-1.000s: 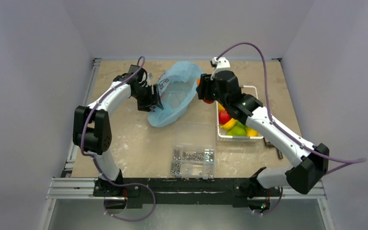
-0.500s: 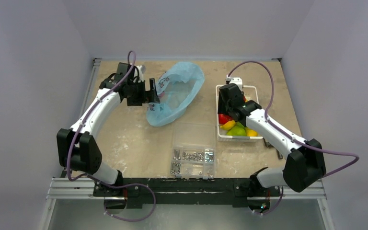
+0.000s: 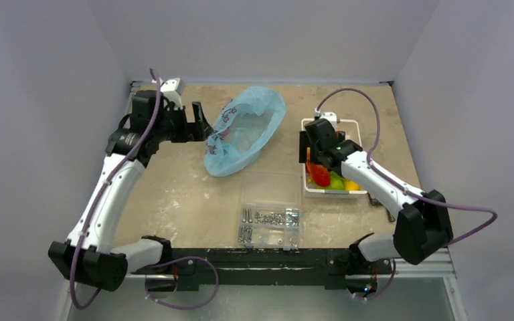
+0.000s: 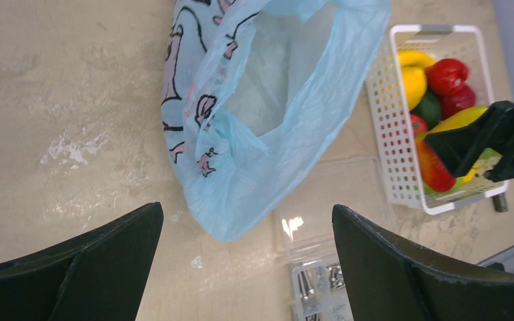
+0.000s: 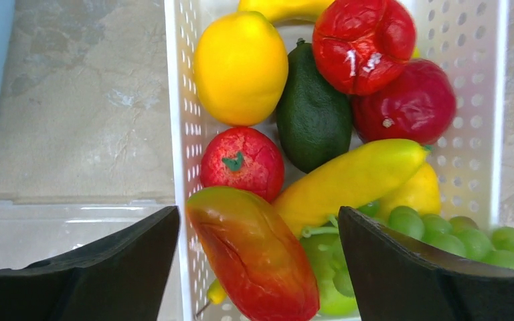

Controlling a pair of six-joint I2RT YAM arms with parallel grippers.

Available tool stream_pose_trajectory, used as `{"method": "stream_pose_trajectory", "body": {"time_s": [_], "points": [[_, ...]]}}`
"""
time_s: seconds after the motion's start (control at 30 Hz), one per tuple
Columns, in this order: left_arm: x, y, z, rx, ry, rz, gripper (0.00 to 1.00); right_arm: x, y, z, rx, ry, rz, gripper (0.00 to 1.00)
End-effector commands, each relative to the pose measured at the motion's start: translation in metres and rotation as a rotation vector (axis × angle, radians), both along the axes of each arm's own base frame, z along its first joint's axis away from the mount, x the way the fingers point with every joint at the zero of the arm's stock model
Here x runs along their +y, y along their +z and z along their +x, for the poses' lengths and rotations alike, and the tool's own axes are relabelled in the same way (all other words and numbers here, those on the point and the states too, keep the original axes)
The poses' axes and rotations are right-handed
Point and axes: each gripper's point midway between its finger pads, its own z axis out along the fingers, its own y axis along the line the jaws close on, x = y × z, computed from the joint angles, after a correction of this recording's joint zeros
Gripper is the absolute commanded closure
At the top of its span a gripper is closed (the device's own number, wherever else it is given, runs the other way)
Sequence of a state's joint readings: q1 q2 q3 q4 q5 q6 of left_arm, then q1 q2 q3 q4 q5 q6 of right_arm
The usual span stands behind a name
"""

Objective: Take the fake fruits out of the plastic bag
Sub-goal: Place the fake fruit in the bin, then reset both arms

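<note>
The light-blue plastic bag [image 3: 244, 137] lies open on the table, and no fruit shows inside it [image 4: 268, 100]. My left gripper [image 3: 201, 124] hangs just left of the bag, open and empty [image 4: 247, 208]. The fake fruits lie in the white basket [image 3: 356, 124]: a lemon [image 5: 241, 67], a dark green one [image 5: 311, 114], three red ones [image 5: 363, 43], a yellow banana [image 5: 348, 180] and green grapes [image 5: 442, 231]. My right gripper [image 3: 311, 160] is over the basket's near left corner, open [image 5: 260, 210]. A red-orange fruit [image 5: 254, 254] lies loose between its fingers, touching neither.
A clear compartment box [image 3: 270, 217] with silver screws stands near the front, below the bag. The white basket's rim [image 5: 176, 100] is just inside my right gripper's left finger. Dark tools [image 3: 378, 200] lie right of the basket.
My left gripper let go of the bag, opened and pulled back to the left. My right gripper carried the red-orange fruit from the bag to the basket and opened over it.
</note>
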State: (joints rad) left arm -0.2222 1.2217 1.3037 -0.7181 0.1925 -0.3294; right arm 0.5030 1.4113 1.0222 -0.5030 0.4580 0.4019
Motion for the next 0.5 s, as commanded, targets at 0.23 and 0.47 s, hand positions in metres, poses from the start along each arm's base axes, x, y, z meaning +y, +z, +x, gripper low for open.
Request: {"method": "stream_pose_trajectory", "body": {"time_s": [0.23, 0.47], "points": [[-0.002, 0.141, -0.097, -0.403, -0.046, -0.268, 0.02, -0.015, 0.185, -0.037, -0.475, 0.050, 0.250, 0.01], [0.017, 0.155, -0.143, -0.527, -0.016, -0.256, 0.03, -0.040, 0.270, -0.082, -0.764, 0.070, 0.369, 0.01]]}}
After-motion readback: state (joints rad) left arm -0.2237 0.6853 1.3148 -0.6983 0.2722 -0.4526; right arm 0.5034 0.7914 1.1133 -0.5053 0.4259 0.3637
